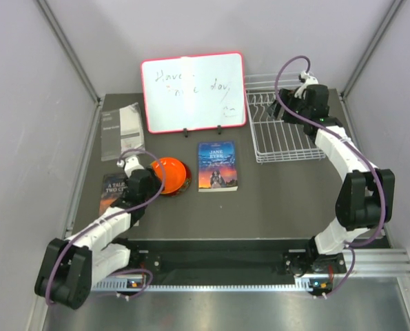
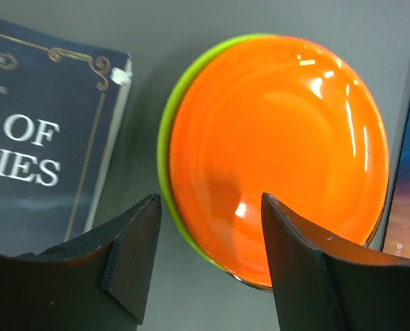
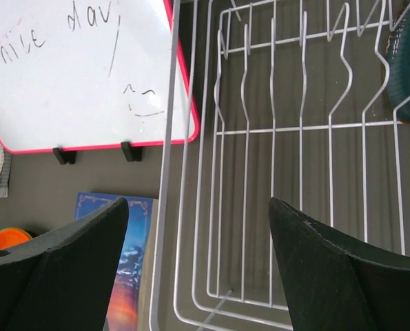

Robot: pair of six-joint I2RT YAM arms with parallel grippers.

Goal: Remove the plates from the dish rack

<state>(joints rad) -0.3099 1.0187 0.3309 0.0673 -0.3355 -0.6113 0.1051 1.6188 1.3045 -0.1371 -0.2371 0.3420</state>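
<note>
The orange plate (image 2: pixel 280 158) lies face up on the lime green plate (image 2: pixel 165 148), stacked on the table (image 1: pixel 280 200) between two paperbacks; a dark rim (image 1: pixel 185 183) peeking out beneath them may be the red plate, though I cannot be sure. The dark teal plate (image 3: pixel 408 76), the only one I can see in the dish rack (image 3: pixel 301 127), stands among the tines at the far right of my right wrist view. By my reading the unloading is mostly done and the step in hand is fetching that teal plate. The next move calls for my right arm to shift sideways along the wires, line its fingers up across the plate's edge and lift it straight up clear of the tines. My right pincer (image 3: pixel 199 201) hangs spread wide above the rack's bare wires, gripping nothing and touching nothing, with the red-framed whiteboard (image 3: pixel 67 69) just beside the rack. My left pincer (image 2: pixel 210 200) hovers partly open over the near edge of the orange plate, empty, its jaws apart from the plate as far as I can tell.
</note>
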